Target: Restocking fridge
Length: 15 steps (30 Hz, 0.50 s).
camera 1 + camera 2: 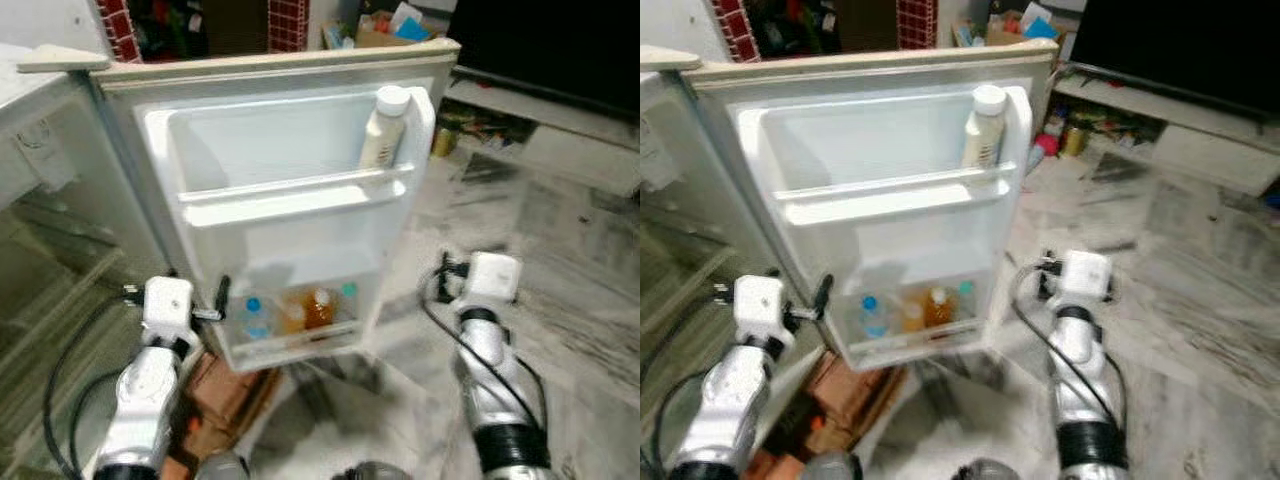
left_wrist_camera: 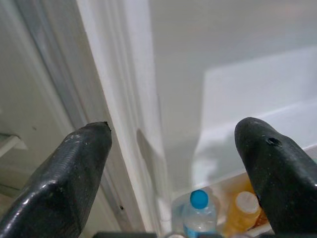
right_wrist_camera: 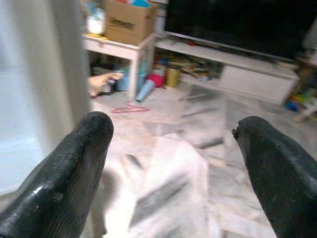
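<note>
My left gripper hung with fingers apart just beside the hinge edge of the white fridge door, nearer than my empty, spread right gripper; small upright bottles stood ahead in the lower door shelf, a tall cream bottle above

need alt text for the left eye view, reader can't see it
An open fridge door faces the camera, with a white bottle on its upper shelf and several small bottles in the bottom rack. The left gripper is at the door's lower left edge; the right arm hangs over marble floor.
</note>
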{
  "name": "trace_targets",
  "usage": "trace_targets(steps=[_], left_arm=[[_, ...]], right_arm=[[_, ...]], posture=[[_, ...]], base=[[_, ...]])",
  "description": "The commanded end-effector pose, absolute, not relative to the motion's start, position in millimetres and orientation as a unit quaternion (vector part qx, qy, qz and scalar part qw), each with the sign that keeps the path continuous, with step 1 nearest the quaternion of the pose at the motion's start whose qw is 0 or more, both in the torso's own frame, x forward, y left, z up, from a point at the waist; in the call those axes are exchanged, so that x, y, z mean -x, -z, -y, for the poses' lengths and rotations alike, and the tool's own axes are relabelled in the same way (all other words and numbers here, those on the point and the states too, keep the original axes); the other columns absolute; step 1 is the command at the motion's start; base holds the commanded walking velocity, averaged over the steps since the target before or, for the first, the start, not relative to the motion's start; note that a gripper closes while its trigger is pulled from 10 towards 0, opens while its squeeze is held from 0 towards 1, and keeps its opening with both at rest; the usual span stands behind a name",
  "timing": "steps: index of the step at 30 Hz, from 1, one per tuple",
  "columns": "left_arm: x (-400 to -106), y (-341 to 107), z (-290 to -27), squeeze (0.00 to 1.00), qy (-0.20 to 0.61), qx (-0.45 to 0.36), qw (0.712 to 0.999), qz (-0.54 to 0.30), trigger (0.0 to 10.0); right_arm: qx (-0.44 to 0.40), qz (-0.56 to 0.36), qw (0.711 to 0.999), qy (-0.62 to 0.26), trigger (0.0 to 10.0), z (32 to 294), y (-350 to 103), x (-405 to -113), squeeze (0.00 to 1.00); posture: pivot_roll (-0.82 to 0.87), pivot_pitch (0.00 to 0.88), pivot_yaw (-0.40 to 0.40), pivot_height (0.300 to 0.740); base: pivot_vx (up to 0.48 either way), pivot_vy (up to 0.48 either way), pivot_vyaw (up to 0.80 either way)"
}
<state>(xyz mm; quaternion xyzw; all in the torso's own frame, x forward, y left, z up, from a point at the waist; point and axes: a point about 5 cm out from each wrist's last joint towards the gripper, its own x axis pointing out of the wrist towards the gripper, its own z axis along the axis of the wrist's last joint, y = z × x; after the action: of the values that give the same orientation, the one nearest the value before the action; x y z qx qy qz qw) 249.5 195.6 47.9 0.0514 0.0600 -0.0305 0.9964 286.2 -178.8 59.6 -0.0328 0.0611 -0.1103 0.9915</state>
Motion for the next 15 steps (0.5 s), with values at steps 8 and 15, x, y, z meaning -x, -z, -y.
trace_targets(steps=[8,15], left_arm=[[-249,-45,-193,0.00,0.028,-0.056,0.996,-0.067,10.0],[-249,-46,-196,0.00,0.018,-0.078,0.995,-0.065,10.0]], right_arm=[[-0.016,-0.086,0.995,0.051,10.0,173,-58,-296,0.00],[-0.018,-0.106,0.994,-0.037,10.0,151,-49,-291,0.00]], posture=[[0.05,0.000,-0.035,0.740],[0.05,0.000,-0.040,0.740]], base=[[0.000,-0.472,0.00],[0.000,-0.475,0.00]])
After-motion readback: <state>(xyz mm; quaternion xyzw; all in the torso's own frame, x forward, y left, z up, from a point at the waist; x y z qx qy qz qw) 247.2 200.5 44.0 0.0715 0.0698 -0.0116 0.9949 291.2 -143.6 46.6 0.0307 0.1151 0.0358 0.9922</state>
